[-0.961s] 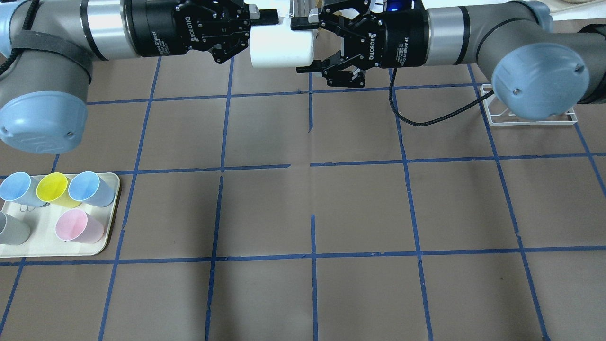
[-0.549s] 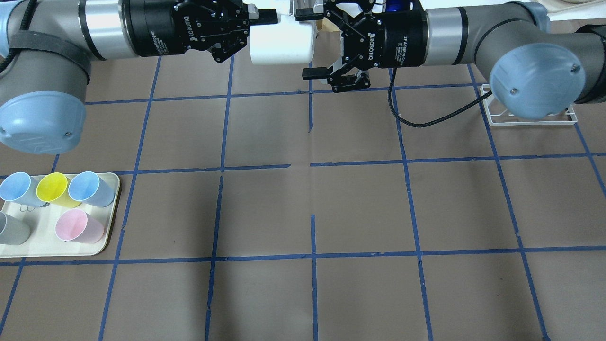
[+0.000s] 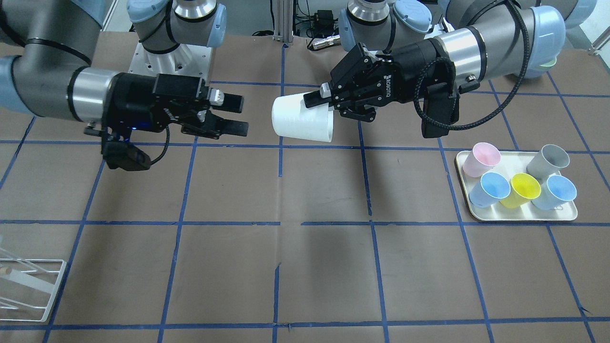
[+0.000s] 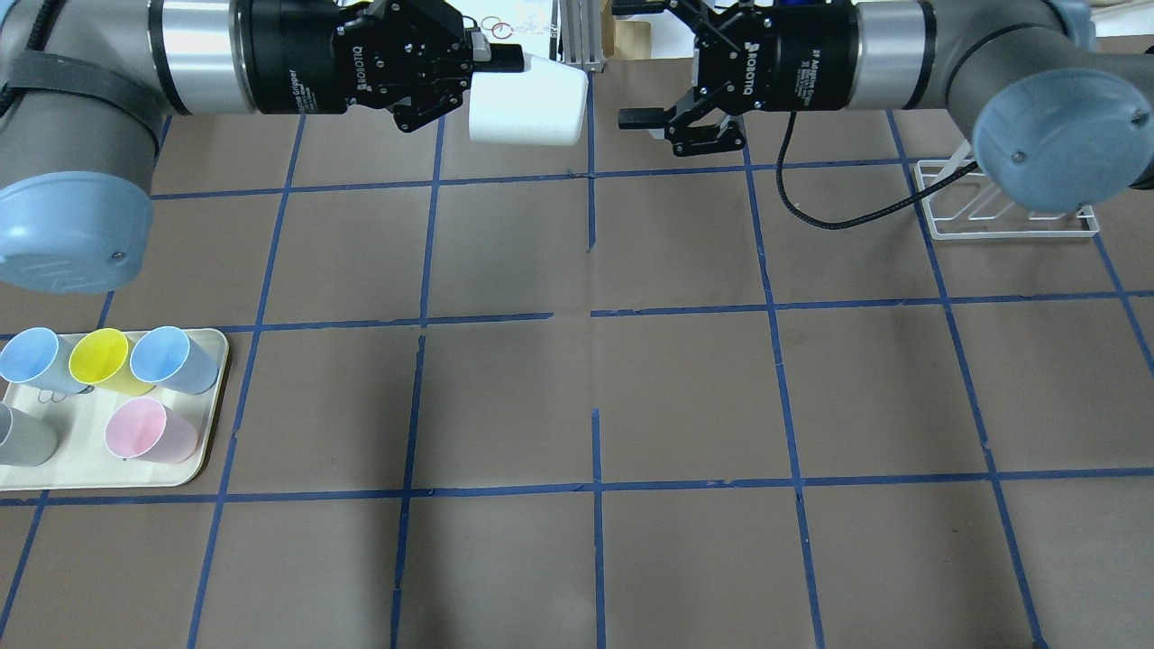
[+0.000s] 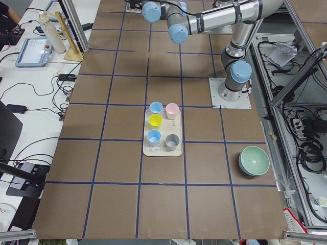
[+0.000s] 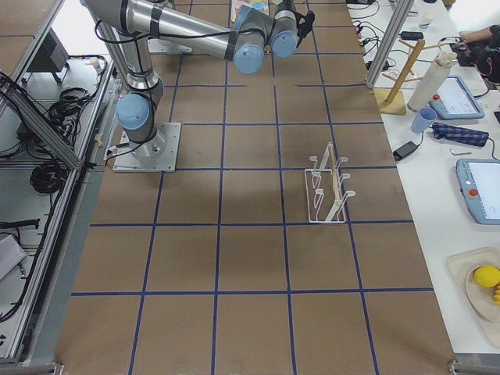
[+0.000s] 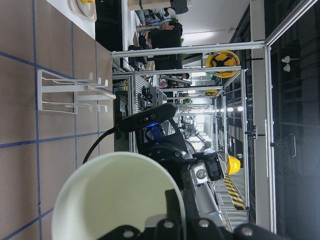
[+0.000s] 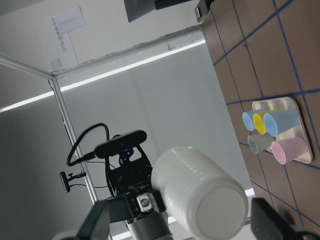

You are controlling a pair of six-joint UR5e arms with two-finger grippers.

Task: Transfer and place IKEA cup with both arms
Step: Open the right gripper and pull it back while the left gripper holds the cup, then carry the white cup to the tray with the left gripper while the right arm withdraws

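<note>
The left claw (image 3: 318, 104) gripped the IKEA cup (image 3: 301, 120) by its rim, holding it sideways above the counter (image 3: 324, 200), base pointing away. Facing that base, slightly apart, the right claw (image 3: 242, 115) stood spread wide, seemingly touching nothing.

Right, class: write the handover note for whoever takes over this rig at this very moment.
Left gripper: jaws shut on the IKEA cup at its rim; cup held sideways in mid-air.
Right gripper: jaws open, empty, apart from the cup, facing its base.
Five coloured cups stand on the tray; wire rack on the robot's right.
Done: cup is lifted, in one gripper only.
Left: setting it down, perhaps in the tray's free spot between the pink cup and grey cup; that is a guess.
</note>
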